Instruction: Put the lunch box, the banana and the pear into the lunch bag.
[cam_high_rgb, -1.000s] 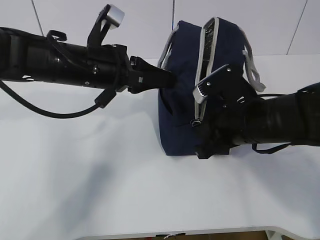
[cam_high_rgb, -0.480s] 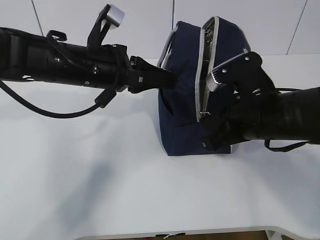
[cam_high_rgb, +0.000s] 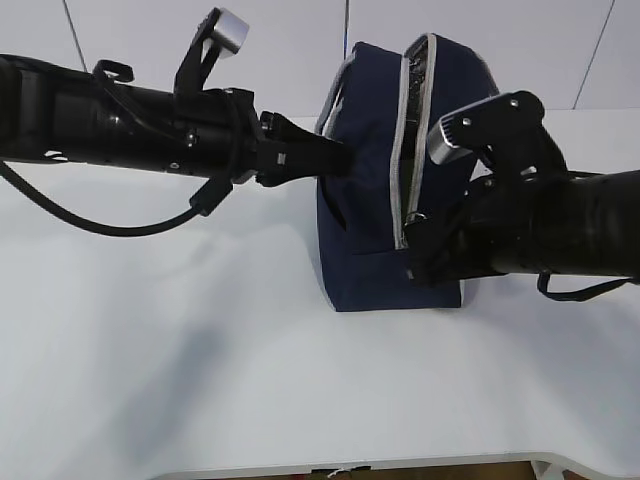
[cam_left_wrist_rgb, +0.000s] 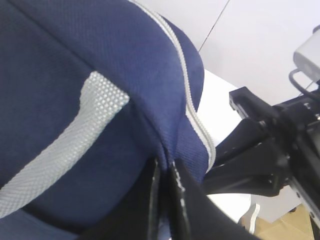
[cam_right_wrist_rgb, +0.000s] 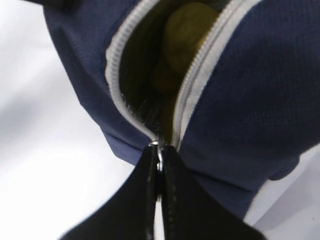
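The navy lunch bag (cam_high_rgb: 360, 215) stands on the white table. My left gripper (cam_high_rgb: 343, 160) is shut on a fold of the bag's fabric on its left side, and the left wrist view shows this pinch (cam_left_wrist_rgb: 165, 167). My right gripper (cam_high_rgb: 412, 225) is shut on the zipper's ring pull (cam_right_wrist_rgb: 159, 154) at the low end of the grey zipper (cam_right_wrist_rgb: 117, 55). The zipper is parted above the pull. A yellow fruit (cam_right_wrist_rgb: 187, 30) shows inside; I cannot tell whether it is the pear or the banana. The lunch box is hidden.
A grey webbing handle (cam_left_wrist_rgb: 75, 135) crosses the bag's side near my left gripper. Both arms reach in from either side of the bag. The white table (cam_high_rgb: 200, 340) runs to its front edge (cam_high_rgb: 350, 465). A white wall stands behind.
My right gripper has moved mainly up along the bag, with the ring pull in it. The left arm has not moved.
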